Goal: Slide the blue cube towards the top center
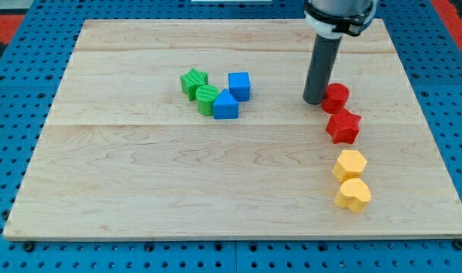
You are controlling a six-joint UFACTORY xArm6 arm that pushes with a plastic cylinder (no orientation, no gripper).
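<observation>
The blue cube (240, 86) sits on the wooden board (139, 182), a little left of the view's centre and in the upper half. A second blue block (225, 105), wedge-like, touches it at lower left. My tip (315, 101) rests on the board well to the right of the blue cube, just left of the red cylinder (336, 98) and close to or touching it. The rod rises from the tip toward the view's top.
A green star-like block (193, 80) and a green cylinder (207, 98) stand left of the blue blocks. A red star (344, 126) lies below the red cylinder. A yellow hexagon (350, 164) and a yellow heart (353, 195) lie at lower right.
</observation>
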